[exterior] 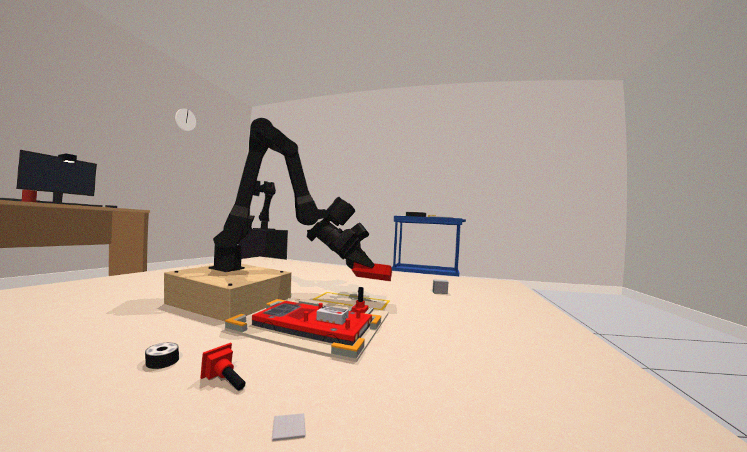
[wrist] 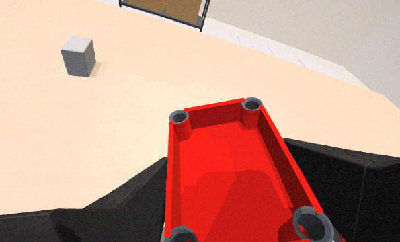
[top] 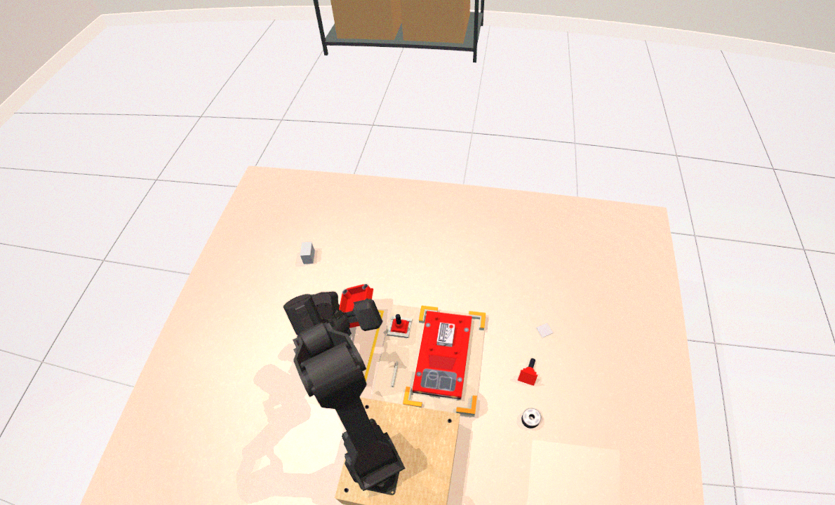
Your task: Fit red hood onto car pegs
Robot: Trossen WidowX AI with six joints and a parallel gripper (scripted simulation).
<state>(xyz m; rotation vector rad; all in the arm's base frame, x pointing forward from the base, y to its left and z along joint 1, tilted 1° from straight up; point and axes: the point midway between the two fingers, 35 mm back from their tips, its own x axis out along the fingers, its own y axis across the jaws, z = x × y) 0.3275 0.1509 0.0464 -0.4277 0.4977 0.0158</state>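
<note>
The red hood (top: 352,300) (exterior: 375,272) (wrist: 216,151) hangs in the air above the table, left of the car in the top view. Its hollow side faces up towards the wrist camera, showing its corner bosses. My gripper (exterior: 365,265) (wrist: 224,154) is shut on the hood, one black finger against each long side. The red chassis (top: 442,360) (exterior: 263,318) lies in the jig (top: 467,408) (exterior: 348,349) with orange-topped corners. The white-grey engine block (top: 445,334) (exterior: 332,315) sits on its deck among the short red pegs (exterior: 348,324). The hood's roof is hidden in the wrist view.
A red piece with a black stick (top: 399,327) (exterior: 360,306) stands between hood and chassis. Beyond the jig are a similar tipped piece (top: 527,376) (exterior: 217,362), a wheel (top: 531,415) (exterior: 161,356) and a flat tile (top: 544,330) (exterior: 289,427). A grey block (top: 307,252) (exterior: 440,286) (wrist: 78,57) stands farther back.
</note>
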